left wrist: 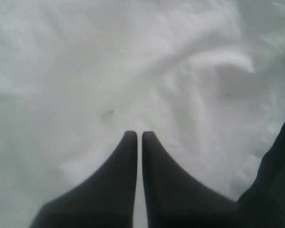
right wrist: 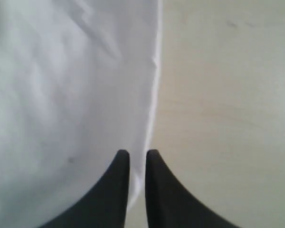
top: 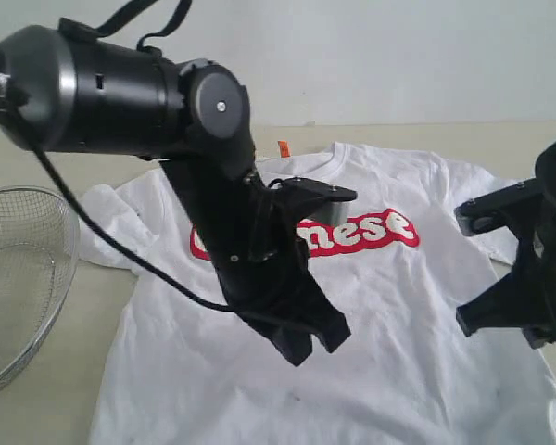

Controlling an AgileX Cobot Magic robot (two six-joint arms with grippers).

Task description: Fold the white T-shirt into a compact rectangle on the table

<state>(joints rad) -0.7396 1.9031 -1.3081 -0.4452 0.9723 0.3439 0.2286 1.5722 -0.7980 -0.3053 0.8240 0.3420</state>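
The white short-sleeved cotton T-shirt [top: 398,352] lies spread face up on the pale beige matte table [top: 37,417], collar toward 12 o'clock and hem toward 6 o'clock in the exterior view, with its red chest lettering [top: 371,232] across the middle. My left gripper [left wrist: 139,135] is clenched on nothing and hangs over the rumpled belly of the shirt. My right gripper [right wrist: 135,154] sits at the shirt's 3 o'clock side edge, its fingers drawn close with only a narrow slit between them; I cannot tell whether the side seam is pinched there. I judge this cloth light, limp and prone to wrinkling: it will sag and drag rather than hold a line. So I would grip seams and corners, shoulder near 1 o'clock and hem corner near 5 o'clock, lifting low and evenly
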